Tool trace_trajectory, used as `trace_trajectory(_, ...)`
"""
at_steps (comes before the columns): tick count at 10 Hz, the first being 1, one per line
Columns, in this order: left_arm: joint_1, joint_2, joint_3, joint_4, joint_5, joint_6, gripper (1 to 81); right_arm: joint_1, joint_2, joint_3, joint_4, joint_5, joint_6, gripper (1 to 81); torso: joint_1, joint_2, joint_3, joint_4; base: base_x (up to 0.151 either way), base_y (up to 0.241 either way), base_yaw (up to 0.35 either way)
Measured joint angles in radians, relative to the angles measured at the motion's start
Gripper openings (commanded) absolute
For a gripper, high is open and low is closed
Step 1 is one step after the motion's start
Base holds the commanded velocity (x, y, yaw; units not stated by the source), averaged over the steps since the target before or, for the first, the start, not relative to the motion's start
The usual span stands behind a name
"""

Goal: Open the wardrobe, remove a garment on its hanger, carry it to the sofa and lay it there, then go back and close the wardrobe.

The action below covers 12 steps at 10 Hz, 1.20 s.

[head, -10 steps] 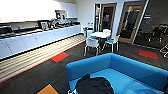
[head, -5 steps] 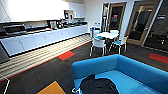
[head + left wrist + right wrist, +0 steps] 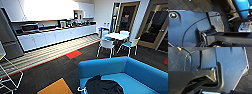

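Observation:
The bright-blue sofa (image 3: 140, 72) takes up the lower right of the head view. The black garment (image 3: 103, 86) lies crumpled on its seat, close to the near arm. A small pale piece, seemingly the hanger (image 3: 80, 89), pokes out at the garment's left edge over the sofa's front. Nothing is holding the garment. In the left wrist view a strip of the blue sofa (image 3: 241, 6) shows beyond the robot's own dark plate and bar.
A white table (image 3: 116, 35) with white chairs (image 3: 107, 45) stands behind the sofa. A long kitchen counter (image 3: 55, 35) and a grey fridge (image 3: 8, 37) line the far left wall. A white wire chair (image 3: 7, 75) is near left. Wooden doors (image 3: 155, 27) stand at right.
The whole head picture has slid to the right, so the camera has turned left. The garment still lies on the sofa as before.

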Motion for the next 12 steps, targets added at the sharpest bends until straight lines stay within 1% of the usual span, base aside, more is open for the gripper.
trace_trajectory(2,0.0,0.005,-0.001,0.0,0.016,0.0,81.1,0.0,0.0,-0.002,0.0,-0.001,0.0,81.1,0.0,0.0,0.0,0.0,0.0,0.0,0.252)
trace_trajectory(12,0.0,0.008,-0.001,0.0,0.017,0.0,81.1,-0.001,0.0,-0.002,-0.001,-0.001,0.0,81.1,0.0,0.0,0.0,0.0,0.0,0.0,0.282)
